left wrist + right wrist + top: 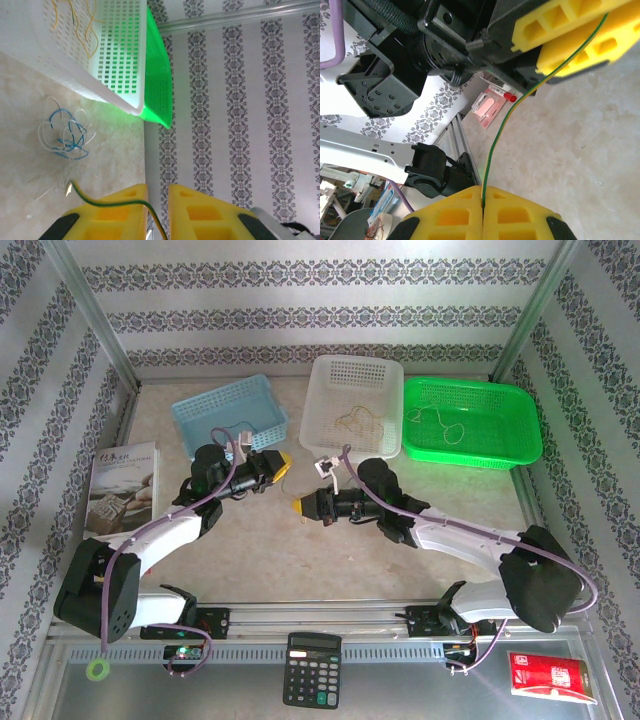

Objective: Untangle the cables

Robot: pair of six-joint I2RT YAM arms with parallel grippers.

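A thin green-and-yellow cable [495,145] stretches between my two grippers above the table. My right gripper [483,189] is shut on its lower end, yellow pads pressed together. The other end runs over one pad of my left gripper [157,187] and down into the narrow gap between its jaws, which stand slightly apart. In the top view the left gripper [281,464] and right gripper [300,506] sit close together mid-table. A small tangle of blue and whitish cables [67,135] lies on the table near the white basket [120,75].
The white basket [318,420] holds tan wires [352,422]. A green basket [520,430] to its right holds another thin wire, and a blue basket [200,405] stands back left. A book [120,485] lies at left. A calculator [312,670] and a red packet [550,675] sit at the near edge.
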